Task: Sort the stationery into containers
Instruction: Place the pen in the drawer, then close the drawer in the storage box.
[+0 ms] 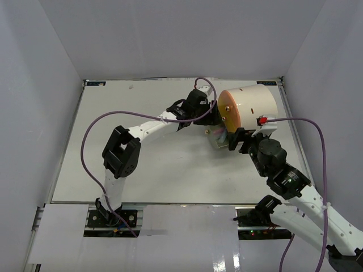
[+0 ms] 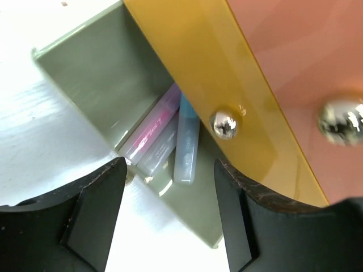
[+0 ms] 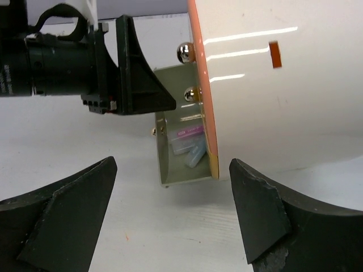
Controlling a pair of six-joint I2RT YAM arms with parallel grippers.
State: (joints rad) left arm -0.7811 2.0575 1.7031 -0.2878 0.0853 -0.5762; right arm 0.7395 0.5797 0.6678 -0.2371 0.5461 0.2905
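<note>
Peeking past drum (image 2: 272, 68), half-hidden pens (image 2: 164, 133) in drawer (image 2: 96, 73)

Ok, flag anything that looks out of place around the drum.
Only the grey-green drawer stands pulled out from the drum's orange face, with pink, clear and blue pens lying inside. Nothing spilled or damaged.

Three pens (image 2: 160, 148), one drawer (image 2: 91, 73), one drum (image 1: 255, 105)

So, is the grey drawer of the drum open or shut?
Open: the grey drawer sticks out from the orange face, pens lying inside.
</note>
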